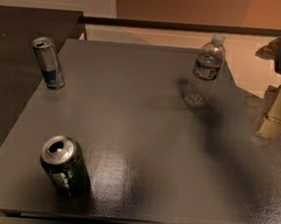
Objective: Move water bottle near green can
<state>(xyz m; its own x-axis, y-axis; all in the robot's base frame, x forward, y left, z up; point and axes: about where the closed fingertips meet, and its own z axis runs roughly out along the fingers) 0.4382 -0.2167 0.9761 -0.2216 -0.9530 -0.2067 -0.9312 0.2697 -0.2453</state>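
Note:
The water bottle (205,70) stands upright at the far right of the dark table (143,134); it is clear and ribbed, with a white cap and a dark label band. The green can (66,166) stands upright near the front left corner, its silver top opened. My gripper (272,81) hangs at the right edge of the view, beyond the table's right side and to the right of the bottle. Its two pale fingers stand apart with nothing between them. The can is far from the bottle, across the table.
A slim silver-and-blue can (48,62) stands upright at the table's far left edge. A second dark surface (20,30) adjoins on the left. The floor (269,154) lies past the table's right edge.

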